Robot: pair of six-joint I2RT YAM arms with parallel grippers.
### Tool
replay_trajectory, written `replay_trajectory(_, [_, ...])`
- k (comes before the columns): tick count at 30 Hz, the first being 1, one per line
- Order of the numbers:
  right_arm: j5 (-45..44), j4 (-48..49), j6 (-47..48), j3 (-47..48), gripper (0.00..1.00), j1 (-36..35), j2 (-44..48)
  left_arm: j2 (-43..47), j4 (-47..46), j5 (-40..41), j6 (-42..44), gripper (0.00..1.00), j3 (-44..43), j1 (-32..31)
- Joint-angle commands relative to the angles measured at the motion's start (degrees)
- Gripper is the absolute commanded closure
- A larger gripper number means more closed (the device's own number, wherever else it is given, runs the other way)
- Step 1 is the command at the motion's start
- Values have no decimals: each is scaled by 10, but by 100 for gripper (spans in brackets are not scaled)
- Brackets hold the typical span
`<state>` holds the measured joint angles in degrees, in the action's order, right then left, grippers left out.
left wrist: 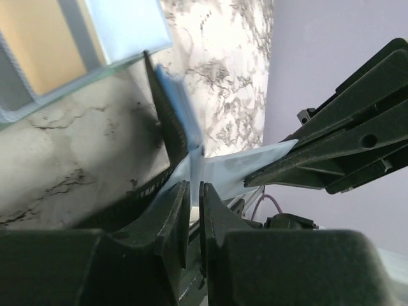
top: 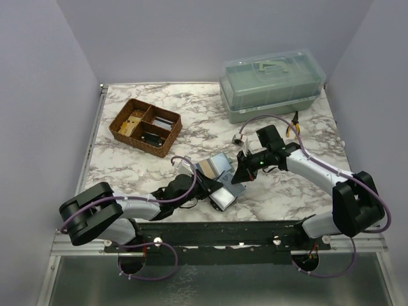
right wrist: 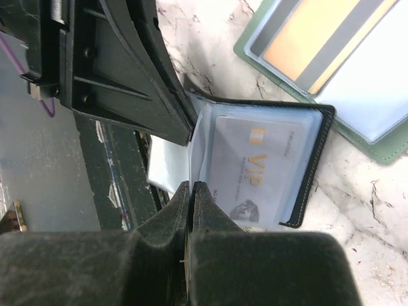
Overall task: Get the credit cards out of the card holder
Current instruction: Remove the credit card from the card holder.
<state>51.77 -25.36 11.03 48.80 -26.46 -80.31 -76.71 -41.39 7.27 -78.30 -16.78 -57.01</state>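
Black card holder [right wrist: 314, 159] lies open, one VIP card [right wrist: 261, 175] sleeved inside; right gripper [right wrist: 191, 188] jaws pinch its clear leaf, left gripper [left wrist: 194, 186] jaws nearly meet, grip unclear.

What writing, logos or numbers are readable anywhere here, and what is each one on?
"VIP" in gold, on the pale card inside the open black card holder.
Finer print and a small emblem on that card: too blurred to read.
Orange-and-grey striped card beside it: no text shows.
Top view: nothing legible.
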Motion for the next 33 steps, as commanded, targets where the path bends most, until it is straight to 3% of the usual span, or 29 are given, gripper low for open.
replay_trajectory(1, [-23,-5,-1,21,100,-21,-32,-20,-25,-15,-29,84,15,17])
replay_trajectory(10, [-3,6,-7,36,84,-62,-86,-54,-25,-48,-50,84,38,43])
replay_trajectory(19, [117,-18,8,41,68,-71,-130,-44,-24,-72,-61,83,62,51])
replay_trajectory(28, [121,-17,8,41,68,-96,-155,7,-19,-101,-86,79,100,51])
replay_trajectory(33, [81,-17,2,49,68,-109,-170,13,-12,-130,-92,73,96,50])
